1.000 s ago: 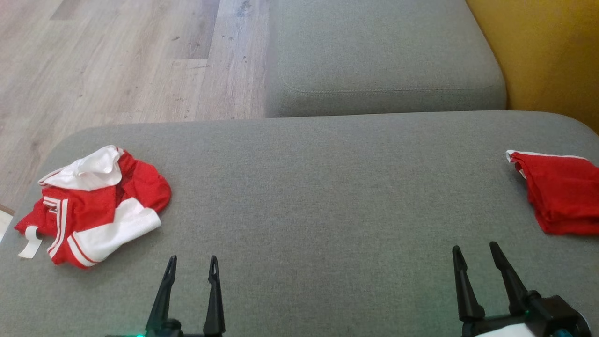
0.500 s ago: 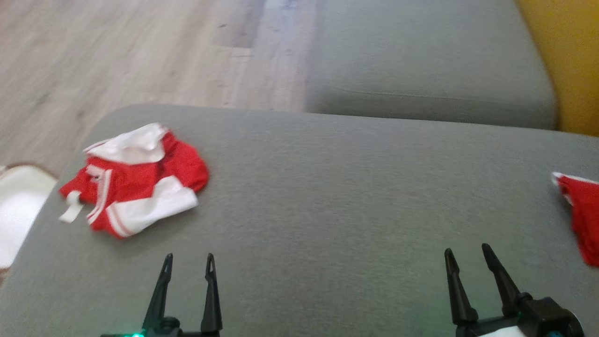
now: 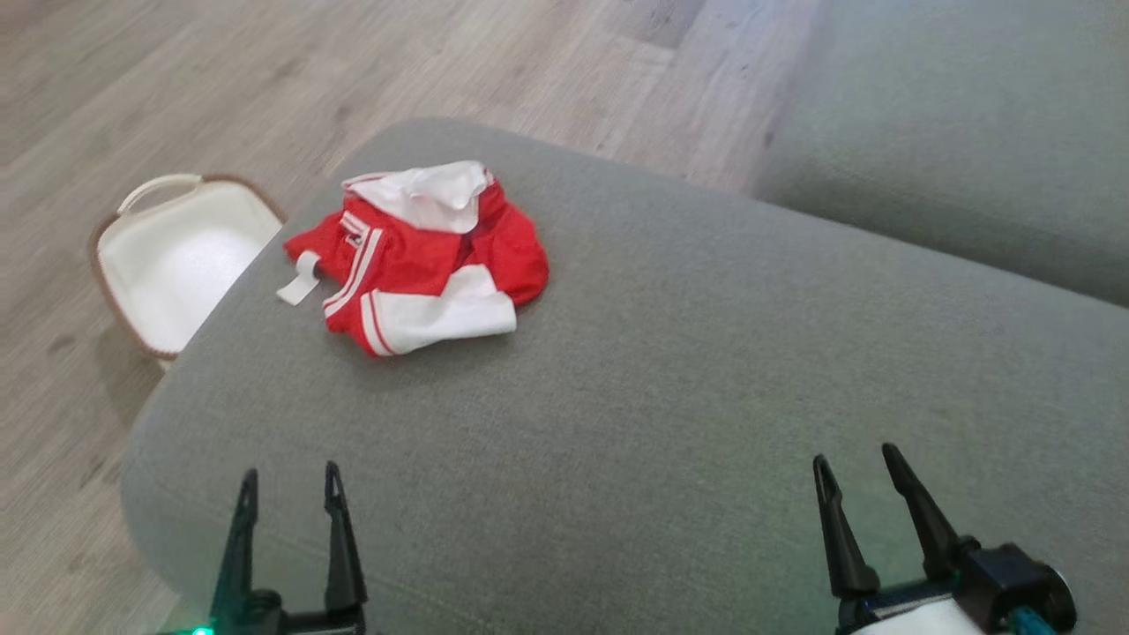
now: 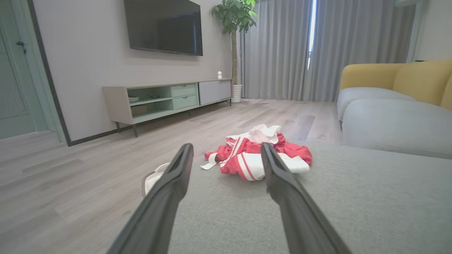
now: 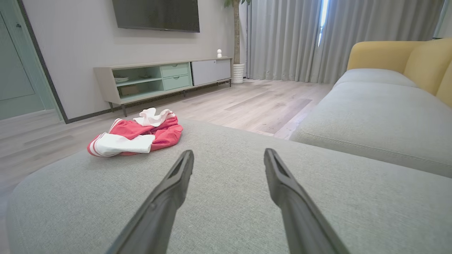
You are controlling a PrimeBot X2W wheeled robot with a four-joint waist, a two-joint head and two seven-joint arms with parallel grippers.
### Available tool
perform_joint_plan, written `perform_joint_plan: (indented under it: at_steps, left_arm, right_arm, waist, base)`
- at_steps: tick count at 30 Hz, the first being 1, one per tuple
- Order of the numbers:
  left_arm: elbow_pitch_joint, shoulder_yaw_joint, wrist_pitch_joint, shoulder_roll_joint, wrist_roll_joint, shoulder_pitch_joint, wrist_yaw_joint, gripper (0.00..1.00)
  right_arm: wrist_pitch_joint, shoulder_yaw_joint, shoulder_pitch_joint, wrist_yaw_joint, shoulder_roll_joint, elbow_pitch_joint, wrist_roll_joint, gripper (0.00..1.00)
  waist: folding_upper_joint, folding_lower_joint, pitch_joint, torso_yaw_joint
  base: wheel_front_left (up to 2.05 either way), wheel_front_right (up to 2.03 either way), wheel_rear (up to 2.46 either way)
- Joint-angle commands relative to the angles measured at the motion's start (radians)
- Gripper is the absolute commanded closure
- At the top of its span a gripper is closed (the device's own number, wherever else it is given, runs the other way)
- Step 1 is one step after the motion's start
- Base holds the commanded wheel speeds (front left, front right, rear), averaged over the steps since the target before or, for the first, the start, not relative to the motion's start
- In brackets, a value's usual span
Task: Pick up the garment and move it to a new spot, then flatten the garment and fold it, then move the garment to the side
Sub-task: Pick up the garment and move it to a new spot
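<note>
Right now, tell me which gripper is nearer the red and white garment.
Left. The left gripper is below and slightly left of the garment in the head view, open and apart from it. The right gripper is far off to the garment's right, also open.

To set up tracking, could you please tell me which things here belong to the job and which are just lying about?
Job: red-and-white garment, grey cushion under it, left end effector, right end effector, both open.
Lying about: white basket, television, cabinet, plant.
</note>
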Motion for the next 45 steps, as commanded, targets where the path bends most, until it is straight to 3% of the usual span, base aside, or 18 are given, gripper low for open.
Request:
perform_joint_plan:
  at_steps: [1, 6, 13, 19, 28, 34, 42, 43, 44, 45]
  left_arm:
    - [-0.041, 0.044, -0.005, -0.007, -0.008, -0.041, 0.004, 0.0]
    - [-0.029, 0.073, -0.005, 0.023, -0.021, -0.113, -0.048, 0.0]
    - [0.036, 0.142, -0.005, 0.081, -0.07, -0.404, -0.127, 0.0]
    - [0.285, 0.149, 0.073, 0.123, -0.105, -0.725, -0.179, 0.0]
    - [0.798, 0.186, 0.276, 0.166, -0.179, -1.106, -0.22, 0.0]
    - [1.013, 0.221, 0.333, 0.202, -0.229, -1.194, -0.248, 0.0]
    - [1.176, 0.235, 0.359, 0.207, -0.275, -1.227, -0.293, 0.0]
    - [1.185, 0.234, 0.355, 0.207, -0.276, -1.231, -0.292, 0.57]
    - [1.192, 0.232, 0.343, 0.21, -0.274, -1.235, -0.289, 1.0]
    - [1.199, 0.227, 0.332, 0.213, -0.269, -1.237, -0.287, 1.0]
  right_arm:
    - [-0.011, 0.017, -0.051, 0.007, -0.008, -0.027, -0.012, 0.0]
    - [-0.011, 0.021, -0.04, 0.007, -0.021, -0.027, -0.053, 0.0]
    - [-0.011, 0.004, -0.102, 0.007, -0.161, -0.062, -0.077, 0.0]
    - [-0.011, -0.017, -0.163, 0.007, -0.255, -0.094, -0.081, 0.0]
    - [-0.011, -0.026, -0.231, 0.007, -0.346, -0.135, -0.081, 0.0]
    - [-0.011, -0.02, -0.273, 0.007, -0.361, -0.146, -0.078, 0.0]
    - [-0.011, -0.048, -0.278, 0.007, -0.355, -0.158, -0.083, 0.0]
    - [-0.011, -0.05, -0.279, 0.007, -0.354, -0.161, -0.085, 0.0]
    - [-0.011, -0.052, -0.28, 0.007, -0.353, -0.163, -0.086, 0.0]
    - [-0.011, -0.052, -0.281, 0.007, -0.352, -0.165, -0.087, 0.0]
  waist:
    - [-0.0001, 0.0, 0.027, 0.023]
    - [-0.0001, 0.0, 0.057, 0.036]
    - [-0.0001, 0.0, 0.246, -0.018]
    - [-0.0001, 0.0, 0.386, -0.053]
    - [-0.0001, 0.0, 0.523, -0.118]
    - [-0.0001, 0.0, 0.571, -0.167]
    - [-0.0001, 0.0, 0.6, -0.199]
    - [-0.0001, 0.0, 0.604, -0.2]
    - [-0.0001, 0.0, 0.608, -0.201]
    - [-0.0001, 0.0, 0.61, -0.203]
  base:
    - [0.0, 0.0, 0.0]
    - [0.0, 0.0, 0.0]
    - [0.0, 0.0, 0.0]
    - [0.0, 0.0, 0.0]
    - [0.0, 0.0, 0.0]
    - [0.0, 0.0, 0.0]
    - [0.0, 0.0, 0.0]
    - [0.0, 0.0, 0.0]
    - [0.0, 0.0, 0.0]
    - [0.0, 0.0, 0.0]
